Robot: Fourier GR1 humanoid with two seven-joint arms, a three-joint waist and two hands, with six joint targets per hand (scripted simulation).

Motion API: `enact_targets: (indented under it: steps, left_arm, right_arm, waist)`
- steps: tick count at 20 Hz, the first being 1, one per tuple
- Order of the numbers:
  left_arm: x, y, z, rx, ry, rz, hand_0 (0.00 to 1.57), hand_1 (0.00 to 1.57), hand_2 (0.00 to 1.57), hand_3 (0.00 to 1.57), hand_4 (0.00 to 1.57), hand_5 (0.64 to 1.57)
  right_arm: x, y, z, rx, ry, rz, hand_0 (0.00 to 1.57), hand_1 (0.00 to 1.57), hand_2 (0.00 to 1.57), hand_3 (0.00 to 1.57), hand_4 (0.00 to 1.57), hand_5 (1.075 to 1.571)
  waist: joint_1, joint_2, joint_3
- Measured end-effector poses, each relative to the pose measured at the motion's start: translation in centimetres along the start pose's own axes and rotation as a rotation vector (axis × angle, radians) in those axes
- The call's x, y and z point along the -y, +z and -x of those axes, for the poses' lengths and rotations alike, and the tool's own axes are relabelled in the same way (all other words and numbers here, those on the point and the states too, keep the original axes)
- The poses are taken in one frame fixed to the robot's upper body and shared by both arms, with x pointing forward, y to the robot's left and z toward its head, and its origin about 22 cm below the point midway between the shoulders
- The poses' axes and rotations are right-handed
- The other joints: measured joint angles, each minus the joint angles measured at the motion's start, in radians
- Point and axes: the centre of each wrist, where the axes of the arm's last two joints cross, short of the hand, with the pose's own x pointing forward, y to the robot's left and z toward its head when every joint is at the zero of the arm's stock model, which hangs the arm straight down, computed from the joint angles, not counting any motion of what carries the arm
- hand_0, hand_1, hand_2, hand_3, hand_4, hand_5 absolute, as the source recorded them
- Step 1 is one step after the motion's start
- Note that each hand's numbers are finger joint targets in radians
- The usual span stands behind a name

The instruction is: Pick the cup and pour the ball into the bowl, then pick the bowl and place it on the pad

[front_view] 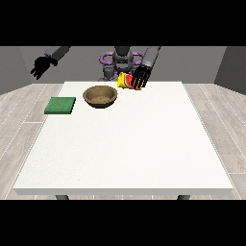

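Observation:
A yellow cup (124, 80) with red on its outside is held tipped on its side above the table's far edge, its mouth turned toward the view's left. The hand at the view's right (141, 76) has its black fingers curled round the cup. Just left of and below the cup sits a brown bowl (100, 96) on the table; I see no ball in it or in the cup. A green pad (60, 105) lies flat near the table's left edge. The hand at the view's left (41, 66) hangs raised beyond the table's far left corner, fingers relaxed and holding nothing.
The white table (129, 144) stretches toward the camera, its front edge near the bottom of the view. The robot's body (121, 60) stands behind the far edge. Grey wood floor surrounds the table.

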Motion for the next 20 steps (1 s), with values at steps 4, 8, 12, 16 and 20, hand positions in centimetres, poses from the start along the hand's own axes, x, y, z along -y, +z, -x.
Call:
enact_targets:
  steps: [4,8,12,16,20]
  left_arm:
    - [-0.1,-1.5,-4.3,0.047,-0.109,0.060,1.57,1.57,1.57,1.57,1.24,1.523]
    - [-1.2,-2.8,-8.2,0.092,-0.218,0.070,1.57,1.57,1.57,1.57,1.18,1.535]
    - [-2.6,-4.1,-11.3,0.147,-0.374,0.073,1.57,1.57,1.57,1.57,1.08,1.556]
    - [-4.5,-5.5,-14.2,0.231,-0.530,0.073,1.57,1.57,1.57,1.57,0.94,1.569]
    - [-5.2,-5.0,-16.3,0.301,-0.642,0.090,1.57,1.57,1.57,1.57,0.92,1.570]
  right_arm:
    - [2.2,2.1,1.6,-0.036,-0.013,0.032,0.00,0.00,0.00,0.38,0.57,1.569]
    - [2.9,1.9,1.4,-0.011,-0.021,0.045,0.00,0.00,0.00,0.35,0.58,1.568]
    - [3.3,1.9,1.6,-0.008,-0.030,0.030,0.00,0.00,0.00,0.37,0.59,1.569]
    - [4.5,3.0,2.0,-0.023,-0.031,0.064,0.00,0.00,0.00,0.29,0.58,1.567]
    - [5.6,4.1,2.6,-0.043,-0.029,0.090,0.00,0.00,0.00,0.27,0.59,1.568]
  waist:
    - [0.029,-0.029,-0.0025]
    - [0.033,-0.010,-0.0038]
    - [0.023,-0.008,-0.0045]
    - [0.054,-0.029,-0.0048]
    - [0.083,-0.048,-0.0052]
